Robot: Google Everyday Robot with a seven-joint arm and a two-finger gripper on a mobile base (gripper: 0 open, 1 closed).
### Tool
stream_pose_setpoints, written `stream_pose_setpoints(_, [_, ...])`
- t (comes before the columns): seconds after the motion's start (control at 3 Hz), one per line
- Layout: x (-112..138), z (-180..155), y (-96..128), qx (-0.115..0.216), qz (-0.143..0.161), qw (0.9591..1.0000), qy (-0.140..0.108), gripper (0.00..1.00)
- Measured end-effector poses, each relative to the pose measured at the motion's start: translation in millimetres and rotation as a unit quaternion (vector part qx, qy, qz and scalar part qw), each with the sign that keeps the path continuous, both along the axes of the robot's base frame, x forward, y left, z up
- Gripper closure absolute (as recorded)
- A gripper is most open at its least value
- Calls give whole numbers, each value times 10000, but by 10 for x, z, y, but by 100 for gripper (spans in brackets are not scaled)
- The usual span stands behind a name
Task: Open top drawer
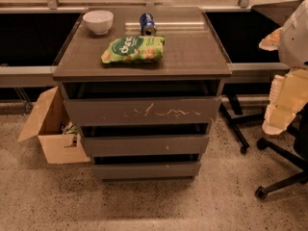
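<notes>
The top drawer is the wide dark-grey front with pale scratch marks across its middle, just under the cabinet top. A dark gap shows above it. Two narrower grey drawer fronts sit below it. My gripper, pale yellow below the white arm, hangs at the right edge of the camera view, to the right of the cabinet at about the top drawer's height and apart from it. It holds nothing that I can see.
On the cabinet top lie a white bowl, a blue can on its side and a green snack bag. An open cardboard box stands on the floor at the left. Black office chair legs are at the right.
</notes>
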State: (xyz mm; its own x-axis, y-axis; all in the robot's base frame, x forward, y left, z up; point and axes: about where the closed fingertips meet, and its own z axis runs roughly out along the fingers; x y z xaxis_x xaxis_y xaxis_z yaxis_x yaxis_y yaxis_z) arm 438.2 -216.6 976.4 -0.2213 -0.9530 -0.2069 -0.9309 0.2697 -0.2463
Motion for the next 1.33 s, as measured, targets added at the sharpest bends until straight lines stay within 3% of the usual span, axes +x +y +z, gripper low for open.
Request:
stream_pose_setpoints(0.67, [28, -147, 88, 142, 154, 9998, -9, 0])
stream_pose_setpoints(1.0, [76, -553, 331, 556, 583, 9967, 59, 0])
stream_pose_setpoints(1.33, [195, -996, 614, 1094, 1013, 9887, 149, 0])
